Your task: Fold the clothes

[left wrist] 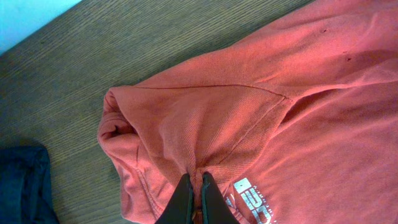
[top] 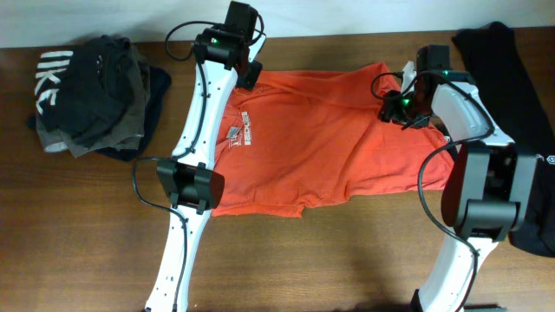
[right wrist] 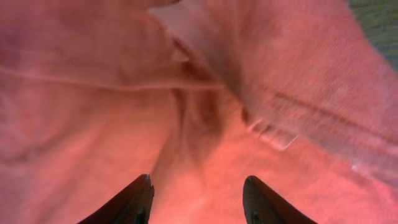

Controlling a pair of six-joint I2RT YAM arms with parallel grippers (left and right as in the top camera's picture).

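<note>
The red-orange T-shirt (top: 329, 130) lies spread across the middle of the wooden table, its small white chest logo (top: 240, 137) facing up near the left arm. My left gripper (left wrist: 196, 180) is shut on a pinch of the shirt's fabric beside the sleeve and logo, at the shirt's far left corner (top: 251, 74). My right gripper (right wrist: 198, 186) is open, its fingers close above the shirt's fabric (right wrist: 205, 112) near the far right edge (top: 401, 102). The white neck tag and back lettering are hidden.
A pile of dark clothes with white lettering (top: 91, 91) sits at the far left. A black garment (top: 512, 69) lies along the right edge. The left arm (top: 195, 173) crosses the shirt's left side. Bare wood (top: 329, 260) lies in front.
</note>
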